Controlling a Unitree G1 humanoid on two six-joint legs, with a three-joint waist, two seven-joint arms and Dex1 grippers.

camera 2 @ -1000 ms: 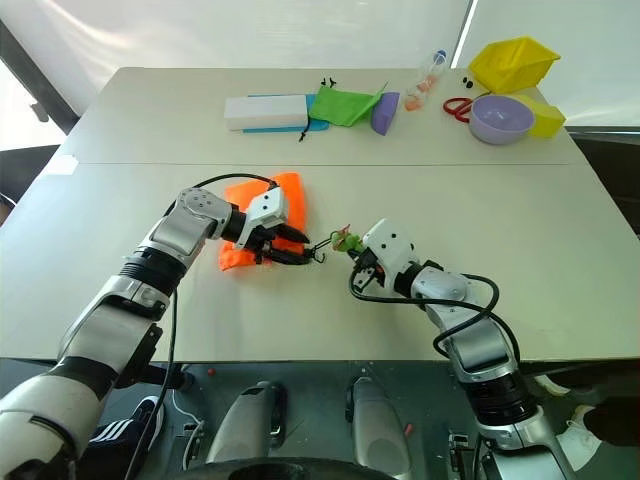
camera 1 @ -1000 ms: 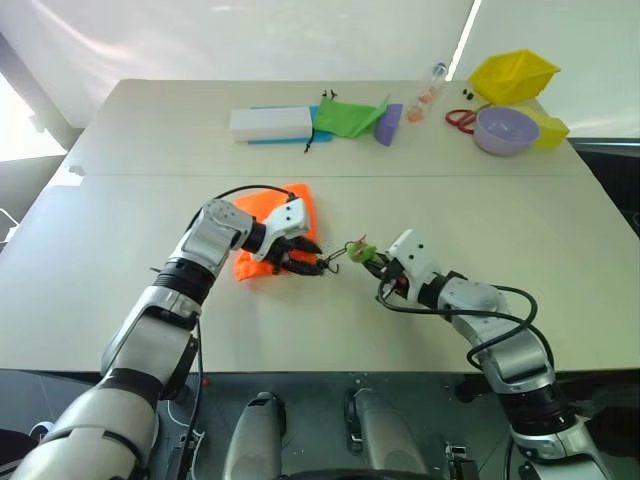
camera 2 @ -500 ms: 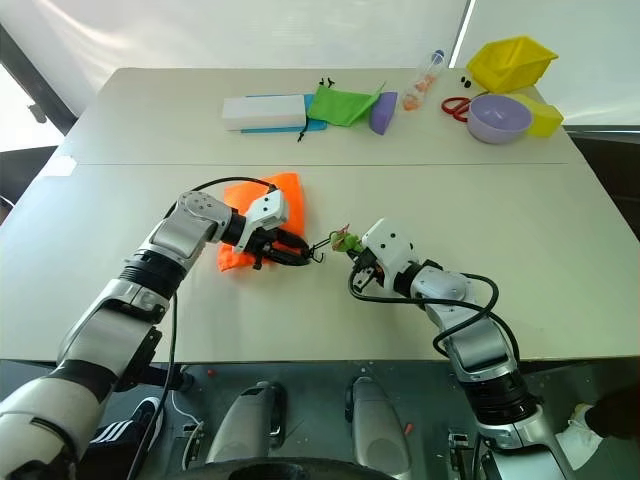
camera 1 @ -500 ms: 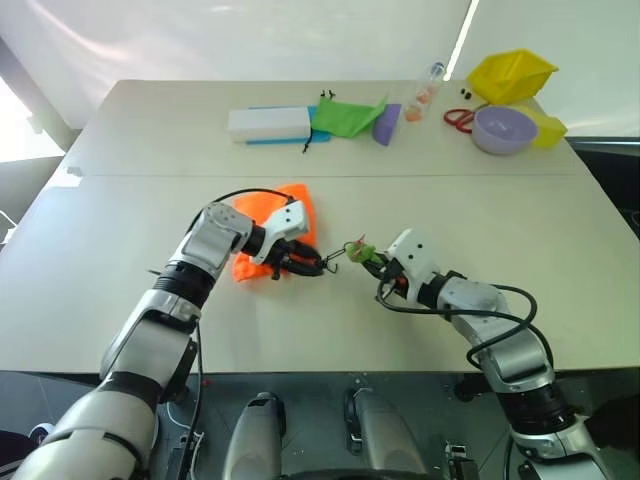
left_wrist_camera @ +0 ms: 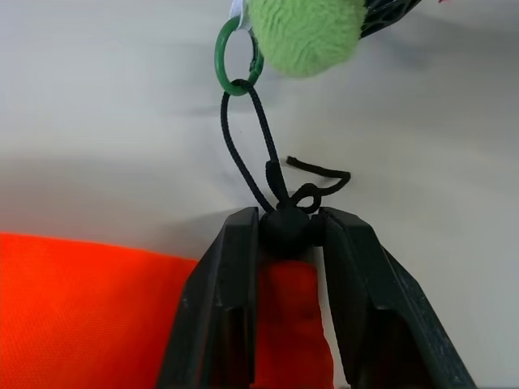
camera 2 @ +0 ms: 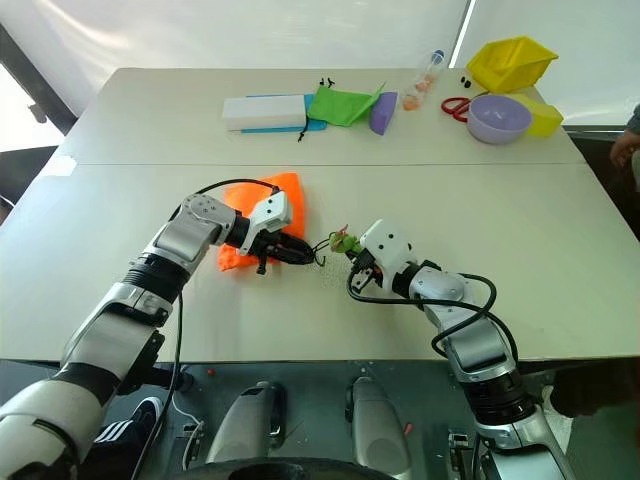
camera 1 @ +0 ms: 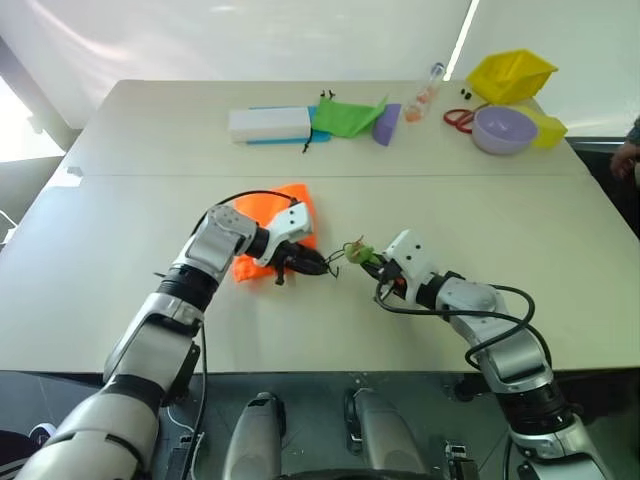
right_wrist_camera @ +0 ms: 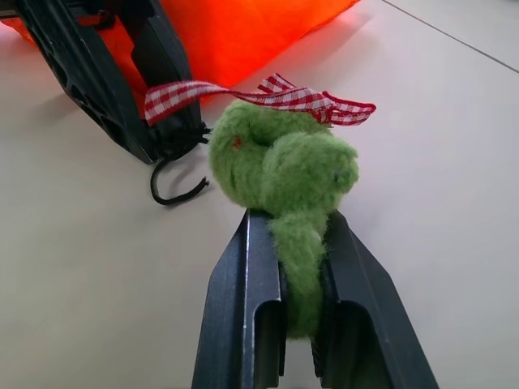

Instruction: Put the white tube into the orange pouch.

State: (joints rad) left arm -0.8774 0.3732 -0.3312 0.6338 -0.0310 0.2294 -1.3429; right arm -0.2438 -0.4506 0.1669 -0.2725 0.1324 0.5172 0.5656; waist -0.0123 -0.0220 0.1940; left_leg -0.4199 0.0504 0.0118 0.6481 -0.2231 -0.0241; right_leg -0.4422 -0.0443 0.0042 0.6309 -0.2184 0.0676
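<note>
The orange pouch (camera 1: pixel 284 200) lies flat in the middle of the table, its dark cord running right to a fuzzy green tassel (camera 1: pixel 362 252) with a red checked ribbon. My left gripper (left_wrist_camera: pixel 284 220) is shut on the black cord stopper (left_wrist_camera: pixel 284 231) at the pouch's gathered neck. My right gripper (right_wrist_camera: pixel 293 231) is shut on the green tassel (right_wrist_camera: pixel 284 174), a short way right of the left gripper (camera 1: pixel 312 264). The cord between them hangs slack, with a green ring (left_wrist_camera: pixel 235 57) at the tassel. The white tube is out of view.
Along the far edge stand a white box (camera 1: pixel 270 123), a green pouch (camera 1: pixel 345 117), a purple item (camera 1: pixel 390 124), a clear bottle (camera 1: pixel 428 90), red scissors (camera 1: pixel 460 119), a purple bowl (camera 1: pixel 506 128) and a yellow container (camera 1: pixel 513 73). A person's hand (camera 1: pixel 628 155) shows at the right edge.
My left gripper's fingers have narrowed onto the cord stopper at the pouch's neck. The right gripper has kept still on the tassel. A person's hand has come in at the right edge.
</note>
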